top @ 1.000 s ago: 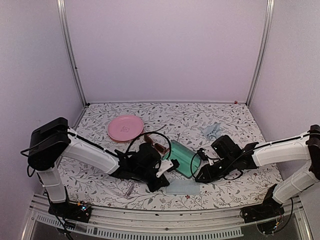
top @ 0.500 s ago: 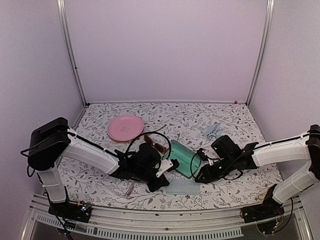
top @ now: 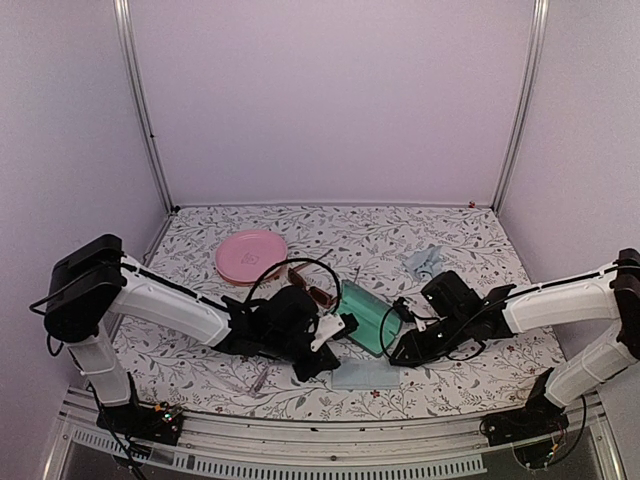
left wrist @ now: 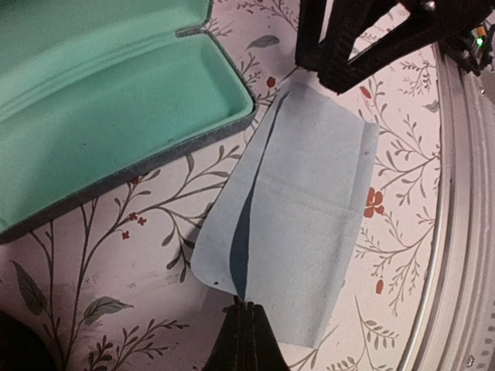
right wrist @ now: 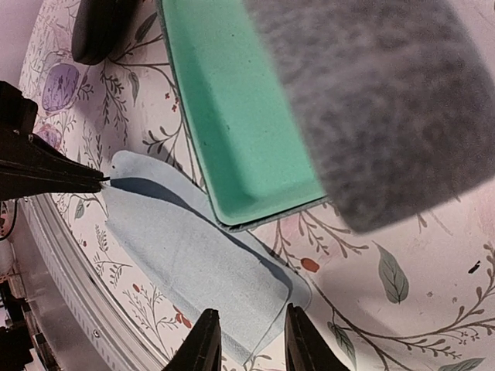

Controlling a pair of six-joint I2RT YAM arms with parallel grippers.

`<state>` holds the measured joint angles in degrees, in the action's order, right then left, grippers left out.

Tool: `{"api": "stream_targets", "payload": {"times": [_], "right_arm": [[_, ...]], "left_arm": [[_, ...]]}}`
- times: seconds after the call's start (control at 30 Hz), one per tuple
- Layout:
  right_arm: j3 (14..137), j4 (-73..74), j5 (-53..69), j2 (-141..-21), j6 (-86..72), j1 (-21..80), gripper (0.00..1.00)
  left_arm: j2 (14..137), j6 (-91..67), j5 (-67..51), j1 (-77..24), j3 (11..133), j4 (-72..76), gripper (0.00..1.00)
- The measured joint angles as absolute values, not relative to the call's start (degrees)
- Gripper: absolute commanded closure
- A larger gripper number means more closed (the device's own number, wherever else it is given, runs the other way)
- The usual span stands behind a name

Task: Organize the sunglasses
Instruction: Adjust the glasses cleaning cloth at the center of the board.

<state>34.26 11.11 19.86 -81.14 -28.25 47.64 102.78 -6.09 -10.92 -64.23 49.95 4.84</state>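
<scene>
The reddish-brown sunglasses [top: 314,291] lie on the table behind my left arm, beside the open case [top: 366,312] with its teal lining [left wrist: 100,93]. A light blue cloth [left wrist: 309,224] lies flat in front of the case. My left gripper [left wrist: 244,308] is shut on that cloth's near edge, which puckers up into a fold at the fingertips. My right gripper [right wrist: 249,344] stands open just above the cloth's [right wrist: 193,247] opposite corner, which shows between its fingers. In the top view, left gripper [top: 330,362] and right gripper [top: 400,352] sit at either end of the cloth [top: 367,376].
A pink plate [top: 250,256] sits at the back left. A second crumpled cloth [top: 423,262] lies behind the right arm. A small thin object [top: 260,379] lies near the front. The table's metal front rail [left wrist: 456,232] runs just beyond the cloth.
The left gripper has closed fully on the cloth's edge, and the left arm has shifted slightly. The right arm has not moved.
</scene>
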Motion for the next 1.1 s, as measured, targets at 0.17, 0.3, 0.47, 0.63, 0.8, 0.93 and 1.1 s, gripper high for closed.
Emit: {"api": "stream_targets", "payload": {"times": [0.17,0.3,0.47,0.63,0.8,0.93,1.1], "right_arm": [[34.7,11.1,19.9,-81.7,-28.0,47.6,0.69],[35.0,11.1,19.9,-81.8,-28.0,47.6,0.69],[35.0,11.1,20.1,-81.8,-27.8,47.6,0.69],[35.0,11.0,20.4,-81.8,-27.7,47.8,0.69],[35.0,10.5,20.5,-81.9,-27.6,48.1,0.69],[35.0,9.7,20.6,-82.0,-27.6,48.4,0.68],[35.0,9.0,20.8,-82.7,-27.6,48.6,0.68]], "left_arm": [[102.3,-6.1,-11.2,-64.2,50.0,4.8,1.0],[102.3,-6.1,-11.3,-64.2,49.9,4.8,1.0],[102.3,-6.1,-11.3,-64.2,49.5,4.8,1.0],[102.2,-6.0,-11.4,-64.5,49.2,4.8,1.0],[101.1,-5.8,-11.6,-65.1,47.9,5.3,1.0],[99.7,-5.6,-12.2,-65.5,47.1,5.5,1.0],[99.5,-5.5,-12.5,-65.7,47.1,6.2,1.0]]}}
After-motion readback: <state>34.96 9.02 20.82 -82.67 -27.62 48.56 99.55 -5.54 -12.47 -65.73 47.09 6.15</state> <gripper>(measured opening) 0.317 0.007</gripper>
